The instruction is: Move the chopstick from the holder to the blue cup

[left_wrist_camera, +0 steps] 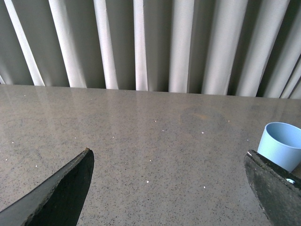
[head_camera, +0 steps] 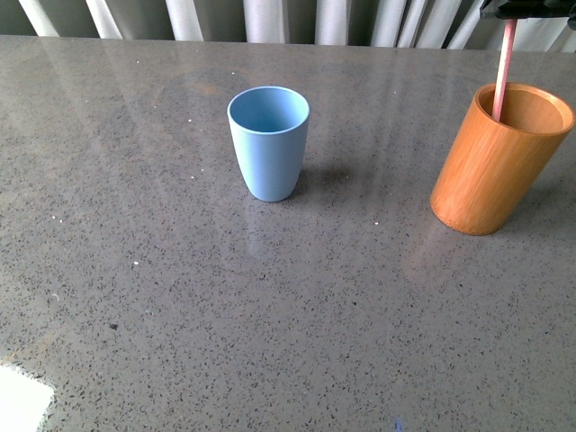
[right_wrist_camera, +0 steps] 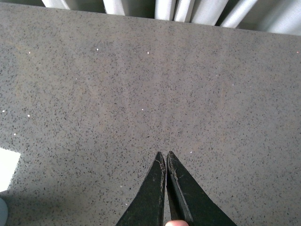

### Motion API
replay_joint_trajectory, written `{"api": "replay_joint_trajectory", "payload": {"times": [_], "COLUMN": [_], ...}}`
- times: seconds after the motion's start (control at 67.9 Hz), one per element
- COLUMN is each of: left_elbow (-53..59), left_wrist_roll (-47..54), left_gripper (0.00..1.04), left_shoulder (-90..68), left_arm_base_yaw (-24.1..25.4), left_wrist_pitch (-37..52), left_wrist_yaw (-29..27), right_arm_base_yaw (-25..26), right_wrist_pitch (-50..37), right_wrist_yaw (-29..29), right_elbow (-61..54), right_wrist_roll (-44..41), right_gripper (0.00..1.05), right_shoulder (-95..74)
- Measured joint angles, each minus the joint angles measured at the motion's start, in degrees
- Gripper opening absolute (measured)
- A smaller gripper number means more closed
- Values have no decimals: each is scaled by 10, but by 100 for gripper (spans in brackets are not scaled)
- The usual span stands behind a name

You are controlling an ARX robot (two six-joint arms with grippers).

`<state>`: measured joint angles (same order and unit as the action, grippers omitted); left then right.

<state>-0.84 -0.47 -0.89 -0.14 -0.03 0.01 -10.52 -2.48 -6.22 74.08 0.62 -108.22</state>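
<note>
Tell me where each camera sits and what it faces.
Front: on the body, facing forward over the table to the blue cup, holder and chopstick; right gripper peeks in.
Left wrist: on the left arm, facing the curtain; open left gripper shows.
Right wrist: on the right arm, looking down at the table; shut fingers show.
Front and left wrist share the blue cup.

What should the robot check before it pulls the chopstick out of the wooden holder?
1. Grip: right claw shut on the chopstick, ok.
2. Grip firm enough: cannot tell.
3. Chopstick free of the holder: not ok, its lower end sits inside.
4. Target: blue cup upright and empty, ok.
5. Way between holder and cup: nothing stands there, ok.
6. Spare arm: left claw open, holding nothing, ok.
</note>
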Motion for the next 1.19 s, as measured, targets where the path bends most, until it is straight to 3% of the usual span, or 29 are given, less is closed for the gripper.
{"api": "replay_joint_trajectory", "payload": {"times": [0.693,0.973,1.194], "left_elbow": [0,0,0], "left_wrist_roll": [0,0,0], "left_gripper": [96,96,96], "left_shoulder": [0,0,0], "left_arm_base_yaw": [0,0,0], "left_wrist_pitch": [0,0,0], "left_wrist_yaw": [0,0,0], "right_arm_base_yaw": [38,75,70], "right_wrist_pitch": [27,71,99], "right_wrist_yaw": [25,35,35], "right_elbow": [-4,82,120], "right_wrist_roll": [18,63,116], "right_gripper": [2,2,2], "right_shoulder": [103,143,148]}}
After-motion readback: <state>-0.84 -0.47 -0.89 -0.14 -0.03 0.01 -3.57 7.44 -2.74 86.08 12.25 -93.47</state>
